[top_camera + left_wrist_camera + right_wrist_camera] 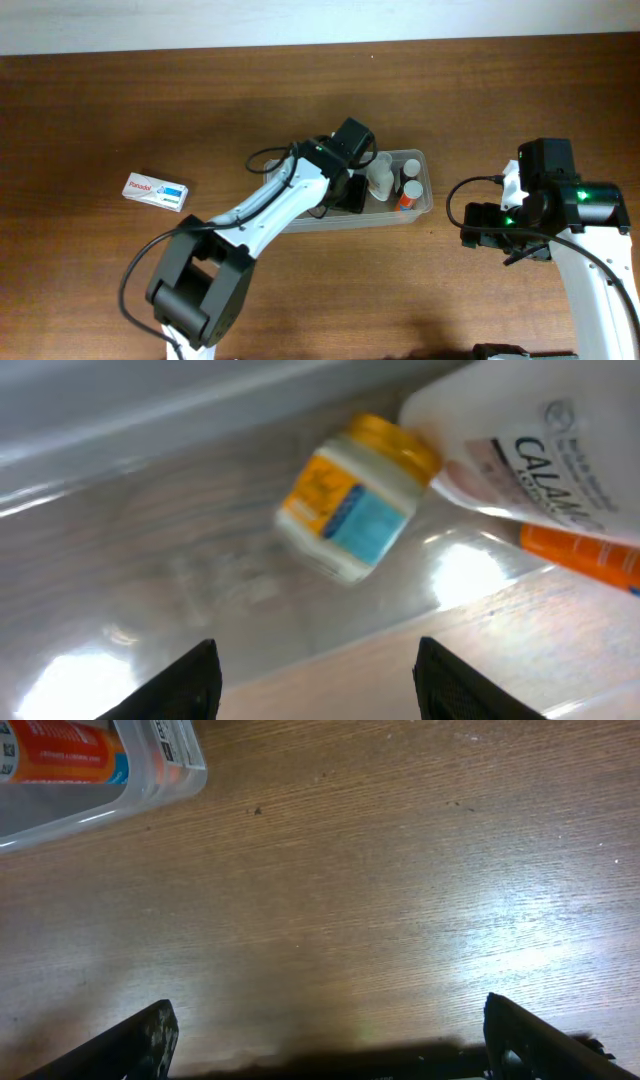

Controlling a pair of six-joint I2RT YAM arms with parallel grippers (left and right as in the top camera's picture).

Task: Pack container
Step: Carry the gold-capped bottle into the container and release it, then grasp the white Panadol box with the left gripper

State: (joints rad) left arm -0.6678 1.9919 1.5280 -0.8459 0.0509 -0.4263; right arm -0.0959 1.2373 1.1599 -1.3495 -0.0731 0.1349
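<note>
The clear plastic container (pixel 422 160) sits mid-table; its corner also shows in the right wrist view (pixel 160 790). Inside lie a white Calamine bottle (pixel 530 450), an orange tube (pixel 590 555) and a small white jar with a yellow lid (pixel 350 500), tipped on its side. My left gripper (pixel 315 680) is open and empty, hovering over the container's middle. My right gripper (pixel 325 1040) is open and empty above bare wood, right of the container. A white Panadol box (pixel 157 191) lies on the table at the far left.
The wooden table (pixel 300 290) runs to a pale wall edge (pixel 300 25) at the back. The right arm's base (pixel 600 280) stands at the right front.
</note>
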